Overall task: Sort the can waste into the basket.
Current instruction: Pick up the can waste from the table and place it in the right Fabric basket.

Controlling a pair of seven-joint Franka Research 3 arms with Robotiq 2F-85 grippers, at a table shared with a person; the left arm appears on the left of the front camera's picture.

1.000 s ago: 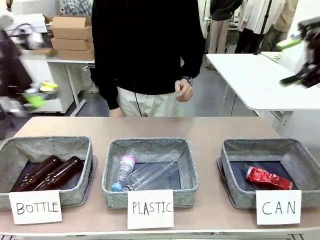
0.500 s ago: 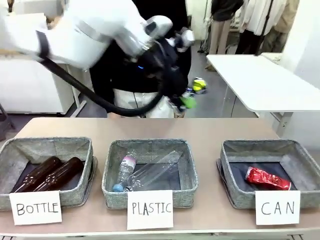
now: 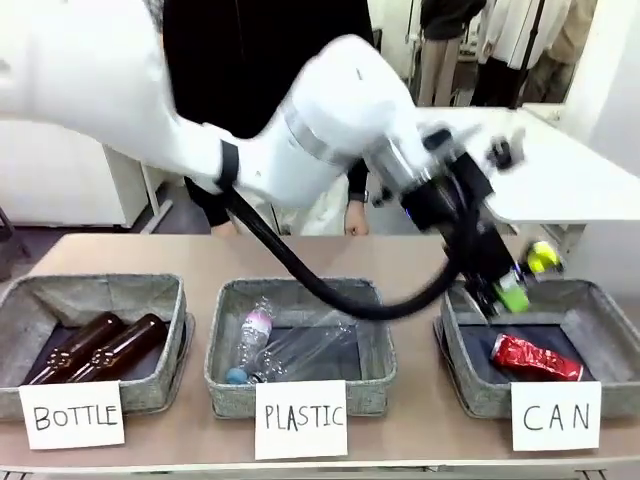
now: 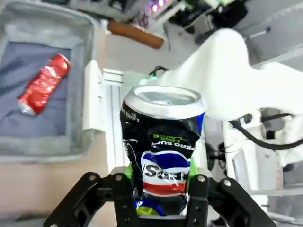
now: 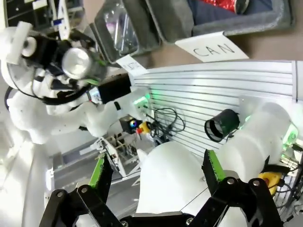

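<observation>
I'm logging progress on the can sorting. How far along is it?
Done: the red can already lies in the CAN basket. In hand: the left gripper grips the black can, held above that basket's rim. Left: lowering and releasing it. The right gripper is open, empty.

Red can (image 3: 536, 357) flat in basket (image 3: 462, 375), black can (image 4: 163, 146) tilted – held aloft

Front camera facing across table, both wrist cameras looking at a slant, all sharing the CAN basket (image 3: 470, 385).
</observation>
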